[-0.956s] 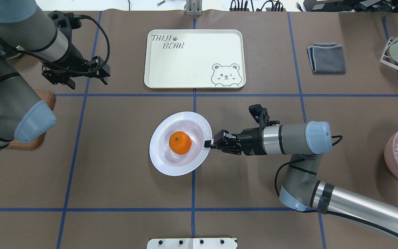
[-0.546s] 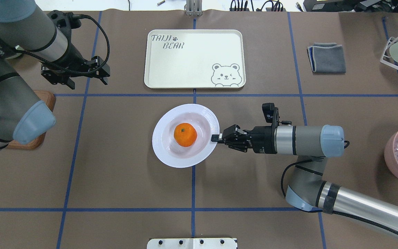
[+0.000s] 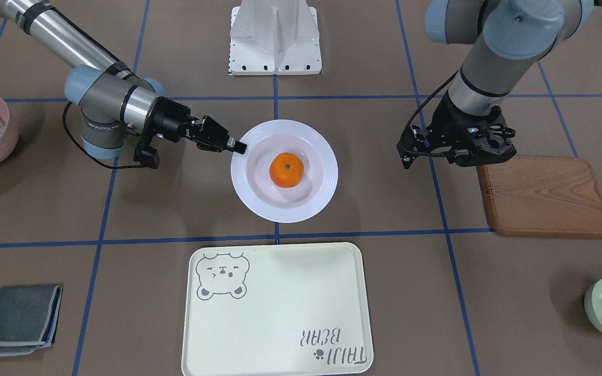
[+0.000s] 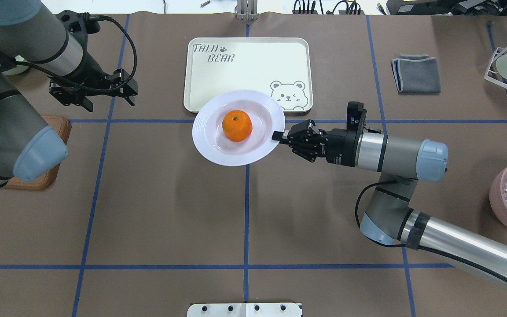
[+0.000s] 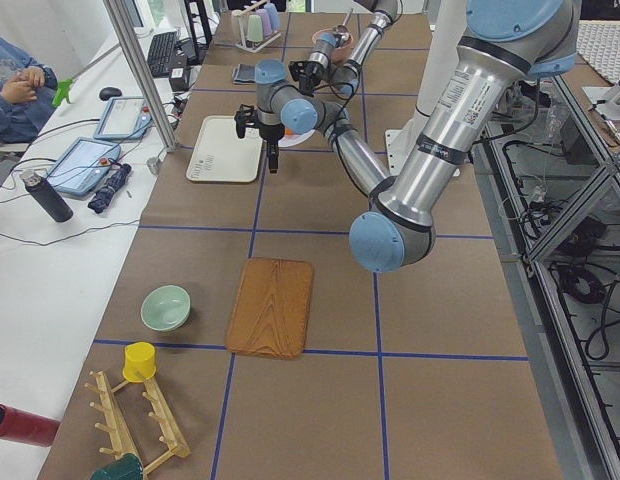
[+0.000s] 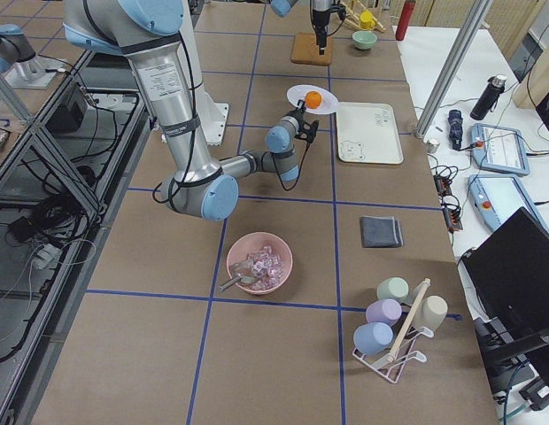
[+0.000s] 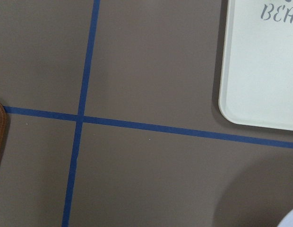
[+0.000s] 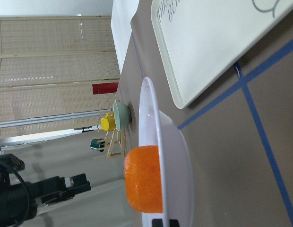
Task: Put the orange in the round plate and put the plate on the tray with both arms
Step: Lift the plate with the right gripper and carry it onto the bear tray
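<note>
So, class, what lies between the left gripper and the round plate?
Only bare brown table crossed by blue tape separates the left gripper from the round plate, seen in the overhead view.

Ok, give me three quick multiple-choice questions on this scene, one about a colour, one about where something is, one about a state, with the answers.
1. What colour is the folded cloth? A red; B grey; C yellow.
2. Where is the orange? A on the cloth; B on the tray; C in the plate.
3. What are the right fingers doing? A hanging open; B pinching the orange; C clamped on the plate's rim.
Answers: 1 B, it shows grey in both table views. 2 C, it sits in the plate's sunken centre. 3 C, the overhead view shows them closed on the rim.
</note>
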Robot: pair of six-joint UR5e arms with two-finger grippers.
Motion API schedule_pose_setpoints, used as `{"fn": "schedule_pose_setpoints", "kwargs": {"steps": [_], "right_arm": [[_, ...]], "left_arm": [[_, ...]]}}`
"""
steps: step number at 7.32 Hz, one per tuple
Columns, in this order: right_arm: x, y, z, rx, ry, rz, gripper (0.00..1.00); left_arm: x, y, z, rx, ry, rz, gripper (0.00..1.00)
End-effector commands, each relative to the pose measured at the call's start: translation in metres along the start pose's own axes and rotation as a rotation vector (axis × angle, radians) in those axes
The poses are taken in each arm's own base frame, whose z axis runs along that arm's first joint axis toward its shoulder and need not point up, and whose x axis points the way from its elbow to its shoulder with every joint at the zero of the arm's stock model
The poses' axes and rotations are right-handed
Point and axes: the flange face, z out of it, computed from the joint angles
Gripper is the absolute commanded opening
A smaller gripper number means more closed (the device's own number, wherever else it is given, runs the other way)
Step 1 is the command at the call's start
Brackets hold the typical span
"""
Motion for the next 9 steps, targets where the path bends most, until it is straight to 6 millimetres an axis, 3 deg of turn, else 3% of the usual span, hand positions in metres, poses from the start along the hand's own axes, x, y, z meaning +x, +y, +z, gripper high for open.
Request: {"fn": "schedule_pose_setpoints", "kwargs": {"steps": [1, 2, 4, 6, 7, 9], "right_arm": [[-0.038, -0.03, 0.036, 0.153, 0.013, 0.009, 0.0], [-0.041, -0.041, 0.064, 0.226, 0.029, 0.012, 0.0], [-0.042, -0.061, 0.089, 0.409, 0.102, 0.042, 0.0], [-0.027, -0.078, 0.105, 0.566, 0.141, 0.141, 0.0], [-0.018, -0.079, 0.121, 0.64, 0.144, 0.204, 0.0], [-0.001, -0.073, 0.134, 0.67, 0.149, 0.263, 0.0]], "left_arm": [[-0.014, -0.012, -0.011, 0.025, -0.002, -0.016, 0.98], [-0.023, -0.014, -0.012, 0.028, -0.008, -0.024, 0.98], [-0.032, -0.015, -0.024, 0.045, -0.003, -0.015, 0.98], [-0.031, -0.012, -0.032, 0.045, -0.008, -0.022, 0.98], [-0.029, -0.011, -0.036, 0.041, -0.013, -0.026, 0.98], [-0.03, -0.012, -0.035, 0.042, -0.017, -0.024, 0.98]]}}
